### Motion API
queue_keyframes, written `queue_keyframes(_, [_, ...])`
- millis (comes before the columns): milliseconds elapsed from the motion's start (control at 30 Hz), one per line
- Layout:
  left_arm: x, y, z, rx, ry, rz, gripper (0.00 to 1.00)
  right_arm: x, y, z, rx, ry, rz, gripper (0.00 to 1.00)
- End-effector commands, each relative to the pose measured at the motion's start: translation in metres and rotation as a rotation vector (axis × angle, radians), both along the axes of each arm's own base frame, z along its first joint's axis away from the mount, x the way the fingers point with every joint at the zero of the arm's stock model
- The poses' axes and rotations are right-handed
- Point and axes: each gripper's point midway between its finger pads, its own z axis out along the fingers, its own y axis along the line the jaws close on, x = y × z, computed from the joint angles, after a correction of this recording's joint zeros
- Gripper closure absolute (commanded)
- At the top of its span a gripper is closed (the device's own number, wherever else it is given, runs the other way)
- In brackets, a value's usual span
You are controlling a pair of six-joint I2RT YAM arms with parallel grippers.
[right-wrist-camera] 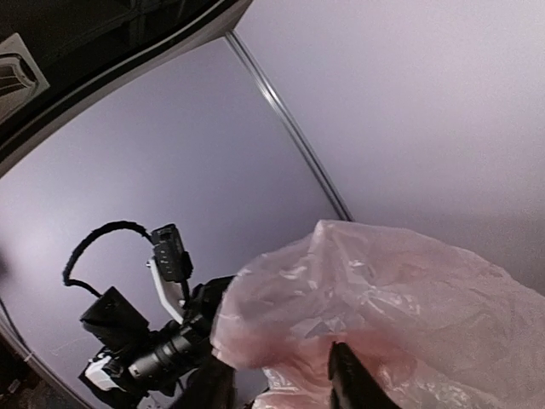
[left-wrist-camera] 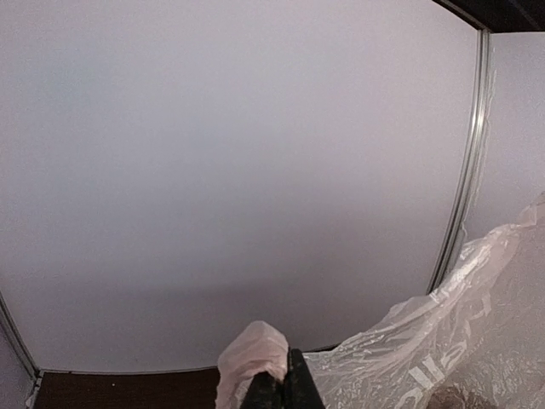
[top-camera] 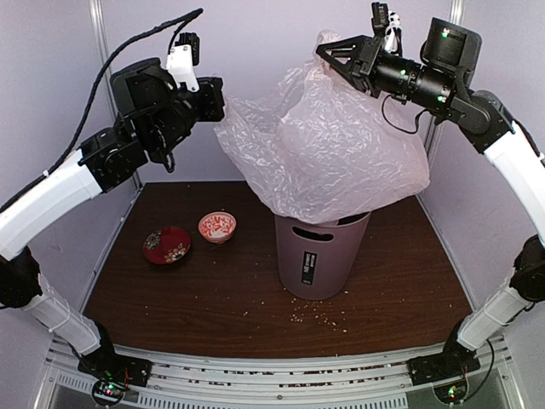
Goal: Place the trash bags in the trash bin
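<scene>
The pale pinkish trash bag [top-camera: 332,145] hangs stretched between my two grippers, high above the table. Its lower end dips into the mouth of the mauve-brown trash bin [top-camera: 319,256], which stands upright at mid-table. My left gripper [top-camera: 220,100] is shut on the bag's left edge; the left wrist view shows its closed gripper [left-wrist-camera: 285,388] pinching a fold of the bag [left-wrist-camera: 443,358]. My right gripper [top-camera: 330,61] has its jaws partly open at the bag's top. In the right wrist view the bag [right-wrist-camera: 409,298] bulges between and over its fingers [right-wrist-camera: 349,379].
A dark red bowl [top-camera: 167,245] and a white-and-red bowl [top-camera: 217,227] sit on the brown table [top-camera: 213,290] left of the bin. Crumbs [top-camera: 315,317] lie in front of the bin. White walls enclose the back and sides.
</scene>
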Motion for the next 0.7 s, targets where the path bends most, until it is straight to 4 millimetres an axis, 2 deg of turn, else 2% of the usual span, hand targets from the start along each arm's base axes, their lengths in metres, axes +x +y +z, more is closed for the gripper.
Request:
queue_keyframes(0, [0.006,0.003,-0.007,0.003,0.02,0.016,1.0,-0.017,-0.023,0.028,0.041,-0.045,-0.013,0.49])
queue_keyframes(100, [0.008,-0.004,-0.011,0.008,0.028,-0.001,1.0,-0.026,-0.042,0.034,0.041,-0.037,-0.037,0.33])
queue_keyframes(233, [0.013,-0.006,-0.016,0.024,0.033,0.012,1.0,-0.042,-0.066,0.026,0.023,0.006,-0.068,0.25])
queue_keyframes(300, [0.015,-0.005,-0.018,0.035,0.034,0.025,1.0,-0.048,-0.078,0.012,0.015,0.042,-0.093,0.23])
queue_keyframes(400, [0.015,0.001,-0.018,0.04,0.031,0.039,1.0,-0.052,-0.103,-0.006,0.004,0.103,-0.178,0.23])
queue_keyframes(500, [0.015,0.005,-0.019,0.041,0.027,0.046,1.0,-0.054,-0.136,-0.022,-0.013,0.165,-0.313,0.23])
queue_keyframes(567, [0.015,0.008,-0.018,0.046,0.025,0.049,1.0,-0.049,-0.158,-0.04,-0.053,0.226,-0.434,0.27])
queue_keyframes(667, [0.013,0.008,-0.017,0.053,0.018,0.044,1.0,-0.042,-0.183,-0.069,-0.129,0.314,-0.587,0.41])
